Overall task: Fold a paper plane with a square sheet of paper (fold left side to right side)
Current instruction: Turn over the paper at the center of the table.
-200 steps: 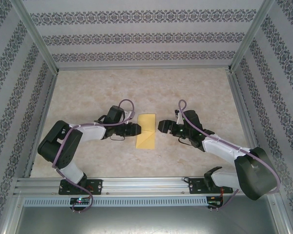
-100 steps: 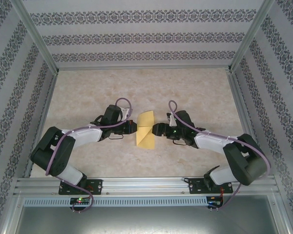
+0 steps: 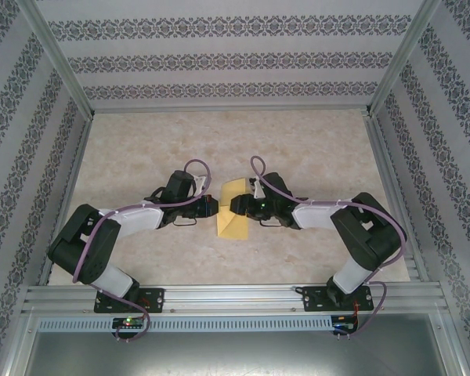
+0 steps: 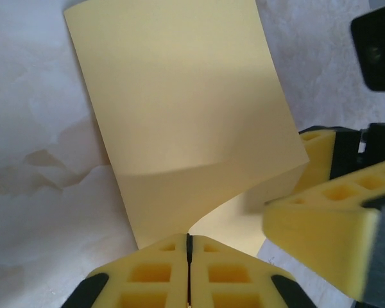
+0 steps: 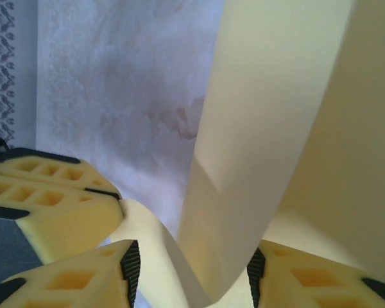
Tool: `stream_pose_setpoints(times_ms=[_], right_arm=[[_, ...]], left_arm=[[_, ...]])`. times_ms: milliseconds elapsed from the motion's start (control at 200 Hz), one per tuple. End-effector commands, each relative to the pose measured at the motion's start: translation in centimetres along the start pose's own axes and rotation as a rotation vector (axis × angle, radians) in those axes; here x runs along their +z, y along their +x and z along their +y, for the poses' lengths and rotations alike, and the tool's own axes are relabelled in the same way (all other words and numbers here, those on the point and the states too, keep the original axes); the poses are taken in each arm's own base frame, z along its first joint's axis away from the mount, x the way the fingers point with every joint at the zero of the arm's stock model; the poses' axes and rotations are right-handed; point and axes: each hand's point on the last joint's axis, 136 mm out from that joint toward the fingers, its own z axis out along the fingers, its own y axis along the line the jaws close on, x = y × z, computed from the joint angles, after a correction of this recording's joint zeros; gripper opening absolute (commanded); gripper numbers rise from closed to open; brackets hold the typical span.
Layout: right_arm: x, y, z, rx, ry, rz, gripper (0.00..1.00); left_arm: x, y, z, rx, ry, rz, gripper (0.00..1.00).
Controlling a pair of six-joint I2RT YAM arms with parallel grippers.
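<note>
The square sheet of paper [image 3: 236,228] lies mid-table, yellow and partly folded, its left part raised and curling over. My left gripper [image 3: 217,205] is at the sheet's left edge. In the left wrist view that gripper [image 4: 189,239] is shut, with the paper [image 4: 179,102] pinched at its tips. My right gripper [image 3: 234,205] reaches in from the right, over the sheet. In the right wrist view it [image 5: 192,276] is open, and a standing loop of the paper [image 5: 269,128] rises between its fingers [image 5: 109,273]. The left fingers [image 5: 51,199] show there holding the curled edge.
The marbled tabletop [image 3: 219,141] runs wide behind and beside the sheet. Patterned walls and metal posts [image 3: 63,70] close in the left, right and back. An aluminium rail [image 3: 235,298] carries both arm bases along the near edge.
The right arm has swung left until its gripper is over the paper, and its jaws have narrowed. The left gripper has closed on the sheet's left edge, which now stands raised.
</note>
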Motion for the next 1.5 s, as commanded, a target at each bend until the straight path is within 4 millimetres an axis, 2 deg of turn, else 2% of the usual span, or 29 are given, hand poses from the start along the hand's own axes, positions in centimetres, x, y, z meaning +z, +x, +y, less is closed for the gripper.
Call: stream_pose_setpoints(times_ms=[0, 55, 155, 325, 440, 644, 759, 869, 944, 1099, 1344, 1494], right_arm=[[0.4, -0.4, 1.5, -0.017, -0.043, 0.003, 0.35], [0.3, -0.4, 1.6, -0.021, -0.045, -0.001, 0.2], [-0.5, -0.9, 1.6, -0.039, -0.037, -0.025, 0.0], [-3.2, -2.9, 2.1, -0.089, -0.036, -0.079, 0.0], [-6.7, -5.4, 4.3, -0.154, -0.126, -0.153, 0.0], [-14.0, -8.7, 10.7, -0.315, -0.338, -0.284, 0.0], [-17.4, -9.0, 15.4, -0.423, -0.475, -0.292, 0.0], [-19.4, -8.8, 18.7, -0.498, -0.547, -0.286, 0.0], [-20.1, -8.6, 20.4, -0.529, -0.582, -0.275, 0.0], [-20.3, -7.9, 22.0, -0.559, -0.604, -0.249, 0.0], [-20.2, -7.0, 23.8, -0.572, -0.654, -0.223, 0.0], [-19.9, -6.8, 24.4, -0.569, -0.678, -0.21, 0.0]], left_arm=[[-0.6, -0.2, 0.3, 0.017, -0.014, -0.015, 0.18], [-0.9, -0.4, 0.3, 0.019, -0.027, -0.023, 0.25], [-2.2, -1.0, -0.1, 0.027, -0.048, -0.062, 0.47], [-5.9, -2.6, -1.7, 0.013, -0.046, -0.179, 0.79], [-8.8, -3.9, -4.0, -0.004, 0.02, -0.262, 1.0], [-13.1, -6.5, -9.9, 0.001, 0.236, -0.364, 1.0], [-14.7, -7.8, -13.2, 0.029, 0.363, -0.38, 1.0], [-16.0, -8.9, -16.2, 0.065, 0.479, -0.388, 1.0], [-16.6, -9.5, -17.4, 0.076, 0.522, -0.399, 1.0], [-18.0, -10.2, -19.2, 0.113, 0.601, -0.436, 1.0], [-18.2, -10.7, -19.4, 0.086, 0.613, -0.463, 0.95], [-18.1, -10.8, -20.1, 0.085, 0.644, -0.459, 0.87]])
